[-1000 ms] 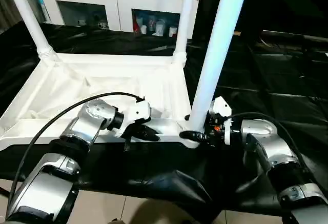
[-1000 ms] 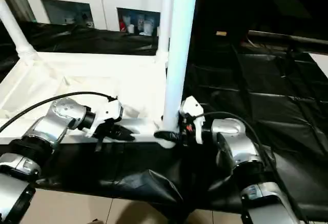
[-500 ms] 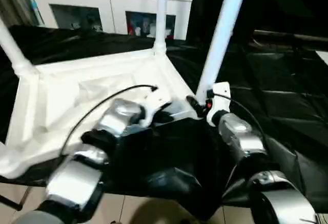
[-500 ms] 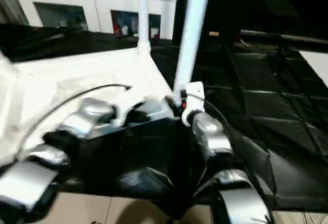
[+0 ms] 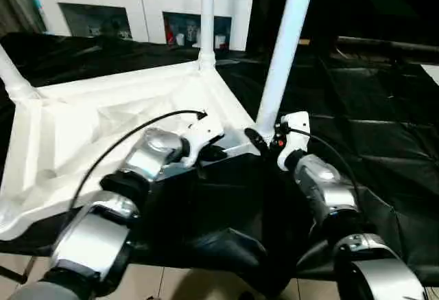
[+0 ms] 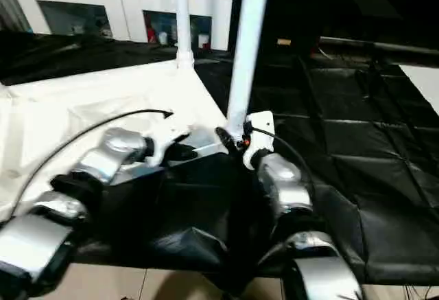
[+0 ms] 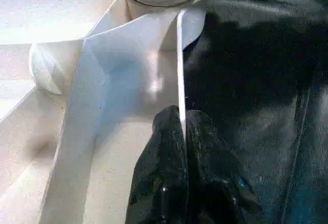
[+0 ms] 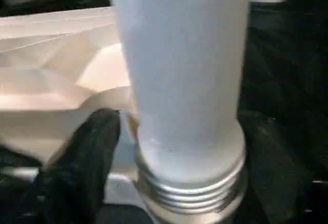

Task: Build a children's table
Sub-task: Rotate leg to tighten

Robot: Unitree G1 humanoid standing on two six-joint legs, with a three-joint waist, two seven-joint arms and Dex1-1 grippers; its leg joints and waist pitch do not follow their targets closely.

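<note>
White plastic tabletop (image 5: 89, 118) lies upside down on your black-draped desk (image 5: 384, 108); left end effector (image 7: 182, 131) pinches its rim. Right end effector (image 8: 174, 147) spread around the white tube leg (image 5: 285, 46), threads exposed—could cross-thread or topple.

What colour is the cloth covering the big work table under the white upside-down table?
Black, glossy and creased. The cloth shows best in the left eye view.
</note>
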